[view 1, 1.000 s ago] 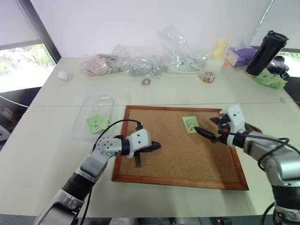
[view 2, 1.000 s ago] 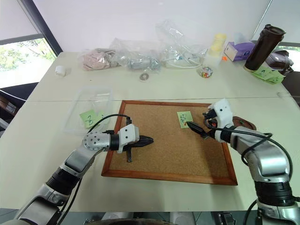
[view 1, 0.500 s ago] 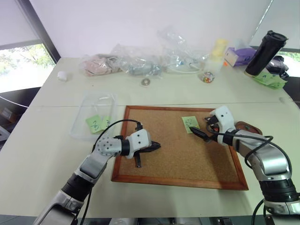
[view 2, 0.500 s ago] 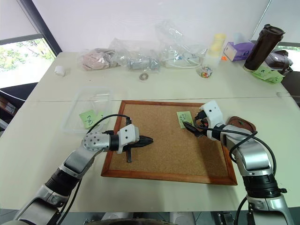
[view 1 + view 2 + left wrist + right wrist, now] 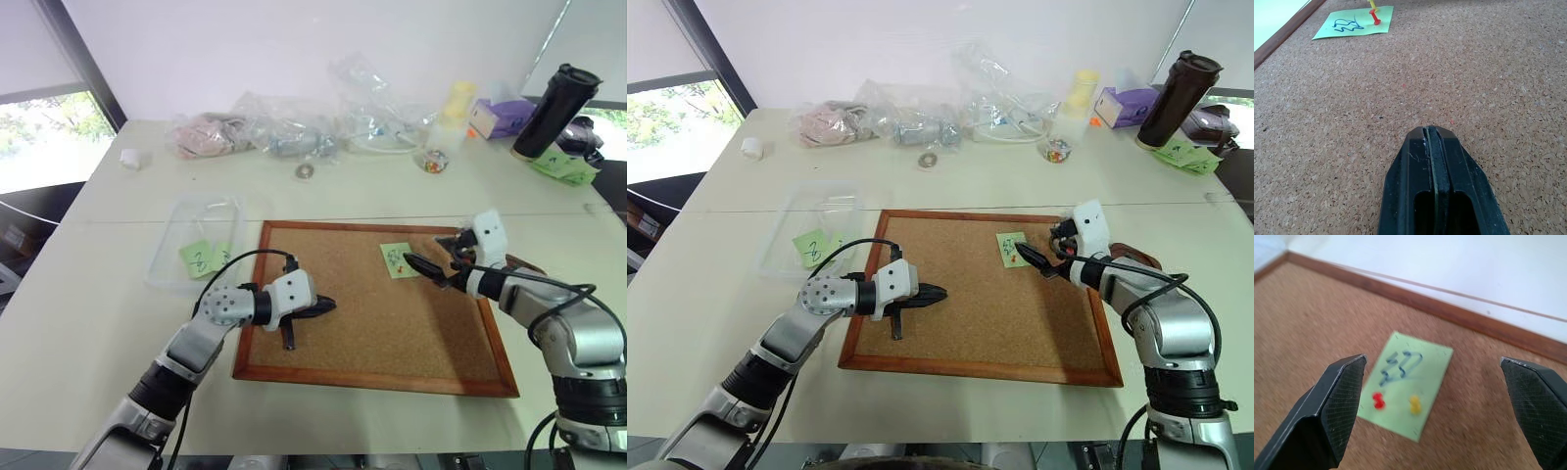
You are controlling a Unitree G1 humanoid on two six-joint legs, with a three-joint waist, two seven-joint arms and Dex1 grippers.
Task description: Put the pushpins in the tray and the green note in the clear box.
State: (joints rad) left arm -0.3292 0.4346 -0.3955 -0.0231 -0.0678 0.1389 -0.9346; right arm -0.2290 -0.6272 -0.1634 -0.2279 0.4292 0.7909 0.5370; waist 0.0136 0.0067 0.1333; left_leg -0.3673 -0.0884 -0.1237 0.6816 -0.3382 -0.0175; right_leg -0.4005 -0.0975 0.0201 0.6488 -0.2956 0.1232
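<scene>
The green note [image 5: 1406,383] lies flat on the corkboard [image 5: 382,323], near its far edge and right of centre, pinned by 2 pushpins [image 5: 1378,401], 1 red and 1 yellow, side by side along its near edge. Its long axis runs near to far, tilted a little to the left at the far end, and the blue scribble sits on its far half.

The right gripper [image 5: 438,258] hovers just right of the note, jaws spread wide, holding nothing; 1 black fingertip comes close to the note's right edge, though contact cannot be told. In the right wrist view the 2 fingers [image 5: 1332,411] frame the note and both pins. The right forearm reaches in from the right, over the board's right frame, pointing left and slightly down.

The left gripper [image 5: 328,305] sits low over the near left part of the board, jaws pressed together and empty, pointing right.

The tray [image 5: 522,265] peeks out behind the right arm, at the board's right edge. The clear box [image 5: 186,245] lies left of the board, with green notes inside.
</scene>
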